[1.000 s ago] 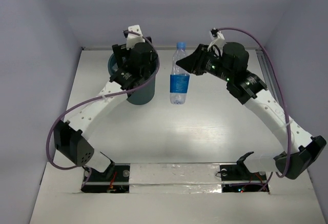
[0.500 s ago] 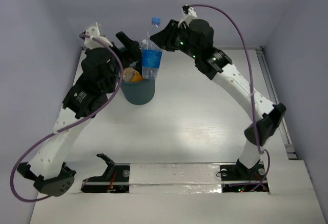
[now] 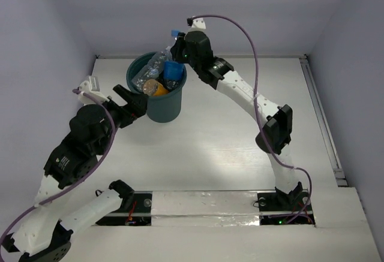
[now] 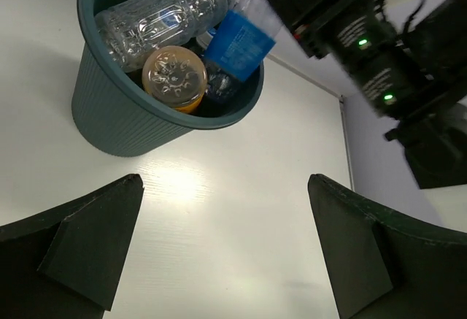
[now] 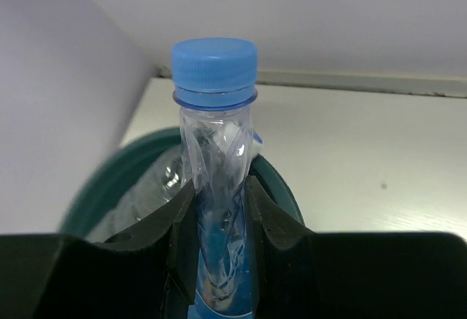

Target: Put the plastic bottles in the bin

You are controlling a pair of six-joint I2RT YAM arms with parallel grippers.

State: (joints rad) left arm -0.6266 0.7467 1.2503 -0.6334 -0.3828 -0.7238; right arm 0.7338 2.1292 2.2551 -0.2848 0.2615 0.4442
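Since half a second ago the right gripper (image 5: pixel 219 213) has come down over the bin (image 3: pixel 162 109) and lowered its blue-label bottle (image 3: pixel 174 70), so the bottle's base now dips below the rim while the cap and neck stand above it. Its jaws are clamped on the bottle just under the neck. The left gripper (image 4: pixel 224 187) has drawn back from the rim to the near left side of the bin, jaws spread wide with nothing between them.

Inside the bin a clear bottle (image 4: pixel 157 16) lies slanted across the top, an orange bottle (image 4: pixel 174 78) stands base-up beside it, and something bluish sits lower down, too hidden to name. How many more lie beneath cannot be told.

Every bottle in view is at the bin, so the task looks nearly finished. What seems left is to release this one and withdraw.
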